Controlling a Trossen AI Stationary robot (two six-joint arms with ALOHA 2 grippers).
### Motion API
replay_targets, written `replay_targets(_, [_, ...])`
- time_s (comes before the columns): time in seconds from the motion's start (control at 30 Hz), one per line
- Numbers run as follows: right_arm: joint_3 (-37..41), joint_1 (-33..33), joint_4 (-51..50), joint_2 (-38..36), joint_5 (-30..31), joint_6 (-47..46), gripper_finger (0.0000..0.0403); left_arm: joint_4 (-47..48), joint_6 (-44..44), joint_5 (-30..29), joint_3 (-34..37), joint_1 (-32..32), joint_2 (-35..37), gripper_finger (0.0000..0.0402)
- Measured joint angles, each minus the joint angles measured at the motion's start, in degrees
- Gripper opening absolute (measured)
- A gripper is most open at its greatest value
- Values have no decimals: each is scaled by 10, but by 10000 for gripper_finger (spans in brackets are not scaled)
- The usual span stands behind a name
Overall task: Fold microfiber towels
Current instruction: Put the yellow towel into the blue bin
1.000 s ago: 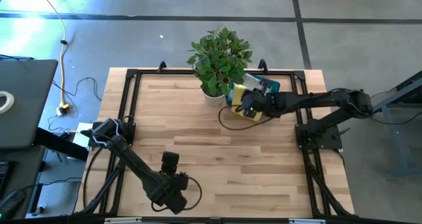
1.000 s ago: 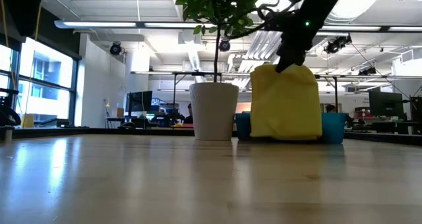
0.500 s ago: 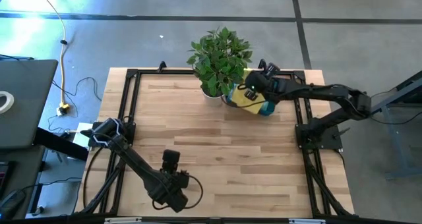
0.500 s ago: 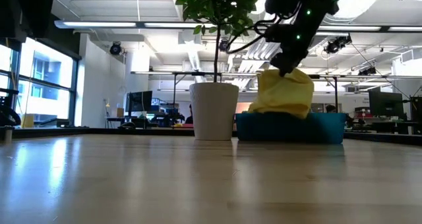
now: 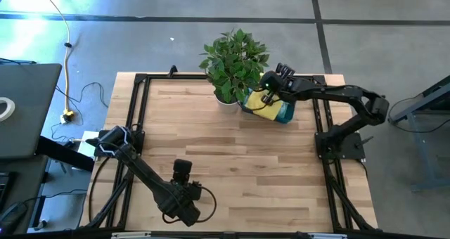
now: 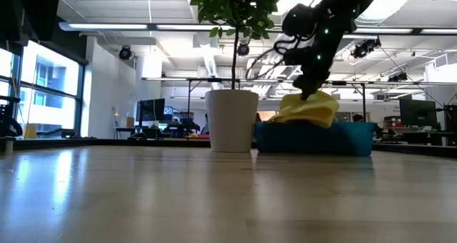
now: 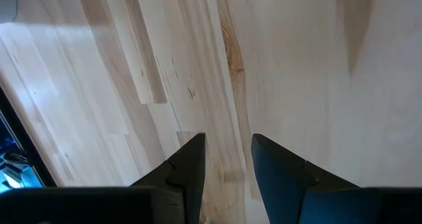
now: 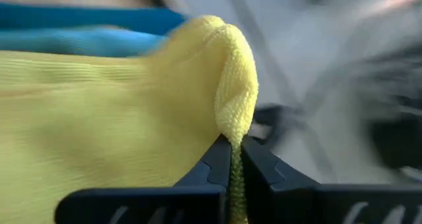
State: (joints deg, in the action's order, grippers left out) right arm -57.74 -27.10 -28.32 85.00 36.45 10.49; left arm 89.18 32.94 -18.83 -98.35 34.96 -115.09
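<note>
Yellow towel (image 8: 119, 99) pinched, right fingers (image 8: 217, 159), bin (image 6: 343, 138)

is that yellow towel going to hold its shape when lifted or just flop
Probably flop: the yellow towel sags in soft folds over the teal bin. It looks light, since the right hand carries it by one pinched edge. The fuzzy weave likely grips well rather than slipping.

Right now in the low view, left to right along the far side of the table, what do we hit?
White plant pot → yellow towel pinched in the right hand, draped on the blue bin's rim, the bin reaching furthest right.
</note>
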Motion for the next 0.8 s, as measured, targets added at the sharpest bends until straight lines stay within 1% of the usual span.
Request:
replay_targets(0.1, [0,9,1,-18,-143,-30,2,5,9,0,0,-1,0,113])
replay_targets(0.17, [0,22,2,-33,-211,-55,2,9,10,0,0,-2,1,113])
replay_targets(0.37, [0,54,1,-95,-296,-88,1,9,9,2,0,-11,2,113])
replay_targets(0.4, [0,56,0,-106,-305,-92,1,9,8,2,0,-13,2,113])
replay_targets(0.5, [0,61,-7,-138,-308,-117,1,9,-1,2,0,-17,2,113])
replay_targets(0.67, [0,62,-8,-183,-304,-117,1,9,-2,2,0,-21,2,113])
replay_targets(0.73, [0,58,-2,-192,-279,-106,1,9,-9,0,0,-21,2,113])
replay_targets(0.8, [0,52,-4,-193,-233,-84,1,8,-18,-3,0,-23,2,113])
